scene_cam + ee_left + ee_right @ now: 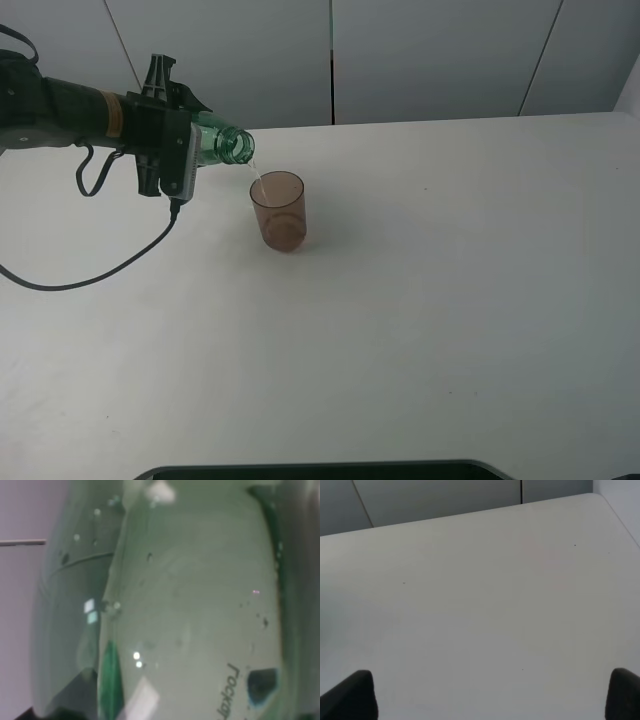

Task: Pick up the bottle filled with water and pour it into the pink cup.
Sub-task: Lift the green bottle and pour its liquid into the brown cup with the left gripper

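Observation:
The green-tinted bottle (222, 143) is tipped nearly level in the air, its open threaded neck pointing right and just above the rim of the pink cup (279, 210). A thin stream of water (256, 178) runs from the neck into the cup. The cup stands upright on the table with some water at its bottom. My left gripper (185, 145) is shut on the bottle's body. The bottle (190, 605) fills the left wrist view, with water and bubbles inside. My right gripper (492, 695) is open and empty over bare table; only its two fingertips (355, 692) show.
The white table (450, 300) stretches to the right and front of the cup. A black cable (100, 270) hangs from the left arm and lies on the table at the left. A dark edge (320, 470) runs along the front. Grey wall panels stand behind.

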Robot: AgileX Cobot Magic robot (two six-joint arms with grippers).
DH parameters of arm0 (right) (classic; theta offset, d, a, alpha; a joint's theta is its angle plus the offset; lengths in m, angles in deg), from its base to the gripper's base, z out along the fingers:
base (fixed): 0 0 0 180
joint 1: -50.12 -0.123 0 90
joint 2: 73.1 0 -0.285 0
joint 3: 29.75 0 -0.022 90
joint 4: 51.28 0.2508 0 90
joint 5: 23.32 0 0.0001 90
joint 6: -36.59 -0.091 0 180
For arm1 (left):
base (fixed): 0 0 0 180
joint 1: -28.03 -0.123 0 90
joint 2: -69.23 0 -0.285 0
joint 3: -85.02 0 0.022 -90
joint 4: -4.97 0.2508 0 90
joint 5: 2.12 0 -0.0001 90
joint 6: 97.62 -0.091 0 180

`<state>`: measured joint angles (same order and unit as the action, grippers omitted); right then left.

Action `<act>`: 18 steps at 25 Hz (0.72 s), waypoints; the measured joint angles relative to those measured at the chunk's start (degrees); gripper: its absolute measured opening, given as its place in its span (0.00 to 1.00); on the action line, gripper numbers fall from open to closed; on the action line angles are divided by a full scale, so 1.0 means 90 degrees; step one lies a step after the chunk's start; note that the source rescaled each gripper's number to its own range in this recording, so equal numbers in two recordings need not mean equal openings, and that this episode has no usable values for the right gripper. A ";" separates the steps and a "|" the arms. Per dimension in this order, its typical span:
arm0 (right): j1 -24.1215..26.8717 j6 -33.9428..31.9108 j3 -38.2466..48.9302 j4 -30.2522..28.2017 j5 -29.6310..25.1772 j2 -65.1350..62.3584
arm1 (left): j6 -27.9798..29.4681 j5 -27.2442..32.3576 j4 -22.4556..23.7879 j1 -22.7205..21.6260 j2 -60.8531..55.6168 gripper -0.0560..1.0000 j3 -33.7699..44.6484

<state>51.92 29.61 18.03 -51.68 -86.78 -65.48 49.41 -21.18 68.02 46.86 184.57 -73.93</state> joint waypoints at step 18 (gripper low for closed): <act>0.0000 0.0000 0.0000 0.0000 0.0000 0.0000 | 0.0000 0.0116 0.0000 0.0000 0.0000 0.06 -0.0066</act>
<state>51.92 29.61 18.03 -51.68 -86.78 -65.48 49.41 -20.14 68.02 46.86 184.57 -74.52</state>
